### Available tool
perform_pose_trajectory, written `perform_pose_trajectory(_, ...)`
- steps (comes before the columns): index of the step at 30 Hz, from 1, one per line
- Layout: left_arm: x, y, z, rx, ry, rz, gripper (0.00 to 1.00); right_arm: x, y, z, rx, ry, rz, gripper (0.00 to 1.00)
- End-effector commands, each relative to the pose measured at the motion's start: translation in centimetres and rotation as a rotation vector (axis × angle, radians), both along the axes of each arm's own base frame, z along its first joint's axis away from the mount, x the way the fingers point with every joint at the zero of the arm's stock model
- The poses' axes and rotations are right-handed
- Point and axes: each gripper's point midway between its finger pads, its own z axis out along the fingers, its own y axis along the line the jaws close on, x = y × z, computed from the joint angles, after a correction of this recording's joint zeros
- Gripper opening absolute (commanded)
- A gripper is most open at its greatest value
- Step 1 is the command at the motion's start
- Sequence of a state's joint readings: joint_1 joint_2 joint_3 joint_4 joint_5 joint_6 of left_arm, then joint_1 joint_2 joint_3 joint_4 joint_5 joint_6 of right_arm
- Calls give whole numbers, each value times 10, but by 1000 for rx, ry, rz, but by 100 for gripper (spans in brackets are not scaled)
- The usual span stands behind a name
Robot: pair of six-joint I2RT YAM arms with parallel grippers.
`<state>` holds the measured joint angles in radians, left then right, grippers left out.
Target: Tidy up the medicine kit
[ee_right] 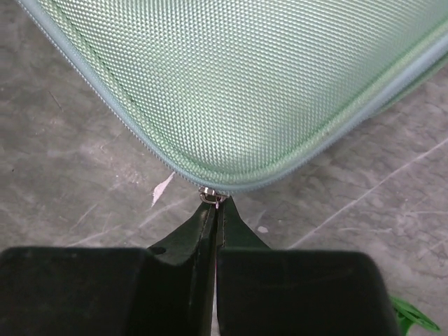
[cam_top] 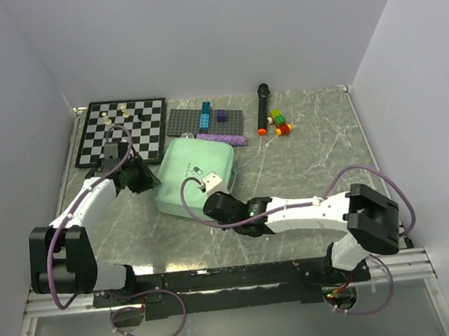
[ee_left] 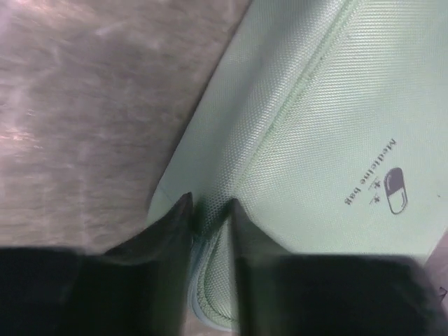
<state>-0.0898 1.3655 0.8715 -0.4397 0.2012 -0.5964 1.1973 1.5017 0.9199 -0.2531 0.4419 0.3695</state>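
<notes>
Medicine kit (cam_top: 196,174): one, zipped closed, mid-table, just before one chessboard (cam_top: 123,130) and one studded plate (cam_top: 185,123). Right gripper (ee_right: 217,210) is clenched on the single zip pull (ee_right: 210,197) at a near corner; draw it steadily along the track. Left gripper (ee_left: 210,210) straddles the left rim with jaws slightly parted, possibly not pinching; it should brace the kit.

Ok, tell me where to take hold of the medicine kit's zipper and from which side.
Pinch the small metal zipper pull at the medicine kit's near rounded corner, coming in low from the near side. It juts out free and thin, easy to pinch; the right gripper is shut on it exactly so.
</notes>
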Motion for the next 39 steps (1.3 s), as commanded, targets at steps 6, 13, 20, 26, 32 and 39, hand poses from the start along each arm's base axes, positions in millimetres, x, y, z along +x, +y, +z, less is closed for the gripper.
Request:
perform_pose_trajectory(6,-11,39,61,-25,-227,281,80,-7,-5,-6,-127,3,28,0)
perform_pose_trajectory(13,-75,-55,77,-349,-294,200,96,-7,-2,-2,-107,2,28,0)
perform_pose_trajectory(20,-95,-91,37,-320,-173,160,97,-7,4,1,-92,11,38,0)
perform_pose_trajectory(26,-83,-99,30,-334,-197,170,97,-10,3,1,-82,24,40,0)
perform_pose_trajectory(32,-74,-102,9,-270,-161,173,95,-14,5,-3,-88,39,51,0)
perform_pose_trajectory(39,-78,-86,-6,-225,-165,218,78,-16,0,-8,-103,38,58,0)
